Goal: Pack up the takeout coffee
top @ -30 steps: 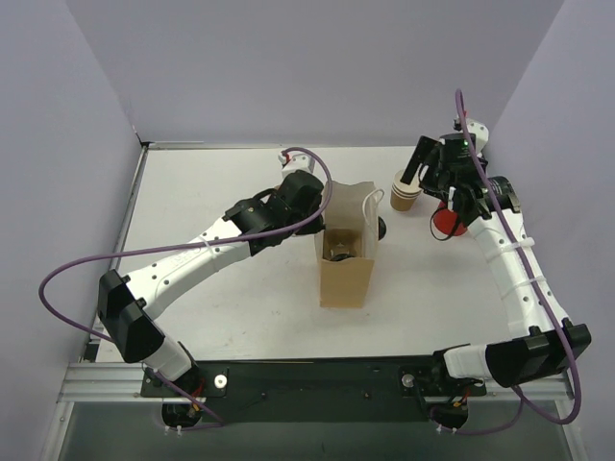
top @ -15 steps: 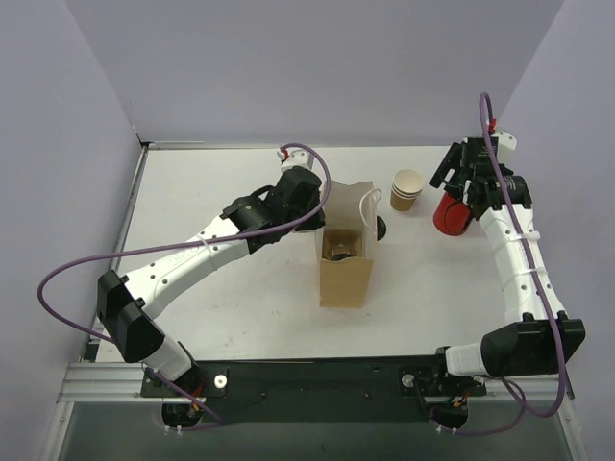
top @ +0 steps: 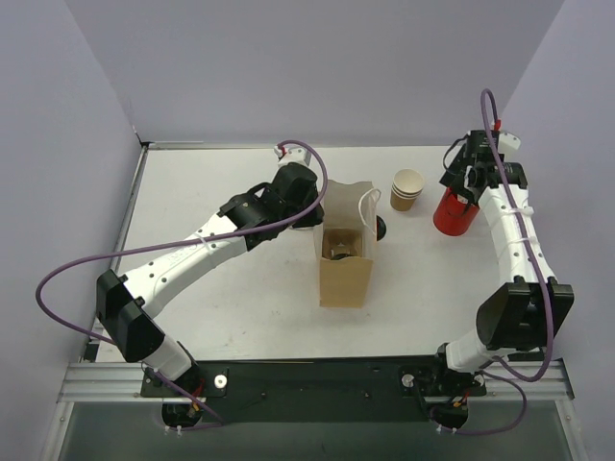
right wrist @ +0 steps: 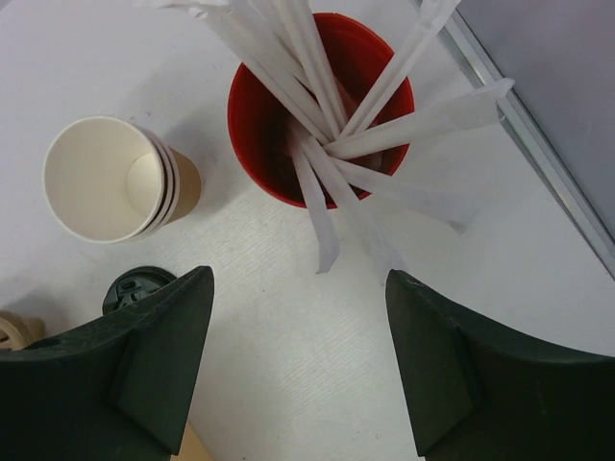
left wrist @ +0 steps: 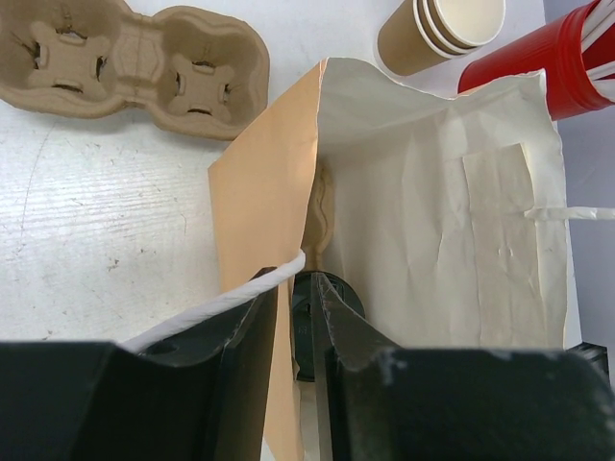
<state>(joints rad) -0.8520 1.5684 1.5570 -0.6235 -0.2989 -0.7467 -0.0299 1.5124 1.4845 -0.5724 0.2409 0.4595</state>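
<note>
Tan kraft-paper cups, nested in a short stack, stand empty at the back right; they also show in the right wrist view and the left wrist view. An open kraft paper bag stands mid-table. My left gripper is partly open around the bag's left top edge, by the white handle. A dark round lid shows low inside the bag. My right gripper is open and empty above the red cup of straws, right of the kraft cups.
A brown pulp cup carrier lies on the table beyond the bag. A black lid lies between the bag and the kraft cups, and shows in the right wrist view. White straws stick out of the red cup. The right wall is close.
My right gripper has moved away from the kraft cups, to the right, and now hangs over the red cup. The left gripper has stayed on the bag's edge.
</note>
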